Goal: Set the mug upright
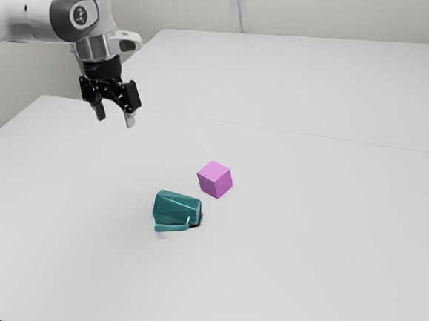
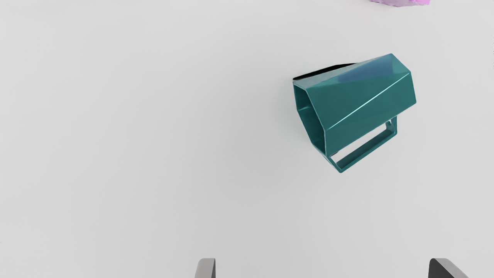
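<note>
The black 2-finger gripper (image 1: 115, 117) hung above the smooth white table (image 1: 303, 257), toward the exterior view's left, well apart from everything on it. Its 2 grey-tipped fingers (image 2: 205, 268) stood wide open, with nothing held between them.

The glossy teal, faceted mug with an angular loop handle (image 1: 177, 210) lay on its side on the table, so it was not upright. Its open mouth faced toward the exterior view's left, and its closed base was the end nearer the cube. The handle ran along the side of the mug turned away from the cube, and in the wrist view a gap showed between handle and body.

The small pink-violet cube (image 1: 214, 180) sat on the table near the mug, the 2 apart from each other, farther toward the exterior view's right.
</note>
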Robot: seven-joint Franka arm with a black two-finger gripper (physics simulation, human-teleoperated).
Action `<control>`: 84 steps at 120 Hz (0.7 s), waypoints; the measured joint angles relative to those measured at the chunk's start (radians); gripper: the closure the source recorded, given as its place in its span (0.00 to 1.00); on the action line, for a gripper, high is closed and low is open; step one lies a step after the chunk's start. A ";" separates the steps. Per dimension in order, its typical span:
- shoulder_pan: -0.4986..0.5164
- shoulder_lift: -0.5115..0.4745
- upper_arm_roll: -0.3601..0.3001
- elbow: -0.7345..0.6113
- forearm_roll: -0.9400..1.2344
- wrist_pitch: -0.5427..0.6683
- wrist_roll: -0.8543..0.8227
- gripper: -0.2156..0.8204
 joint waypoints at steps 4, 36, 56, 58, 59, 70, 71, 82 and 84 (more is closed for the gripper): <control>0.000 -0.002 0.001 -0.004 -0.001 0.023 0.008 0.21; -0.036 -0.253 0.078 -0.393 -0.026 0.307 0.079 0.21; -0.024 -0.373 0.289 -0.671 -0.331 0.485 0.280 0.21; -0.024 -0.374 0.308 -0.691 -0.382 0.496 0.311 0.21; -0.024 -0.374 0.316 -0.699 -0.406 0.501 0.327 0.21; -0.024 -0.343 0.399 -0.767 -0.668 0.534 0.520 0.21; -0.024 -0.338 0.404 -0.770 -0.690 0.535 0.539 0.21; -0.024 -0.269 0.441 -0.793 -0.906 0.523 0.747 0.21; -0.024 -0.258 0.447 -0.801 -0.941 0.518 0.784 0.21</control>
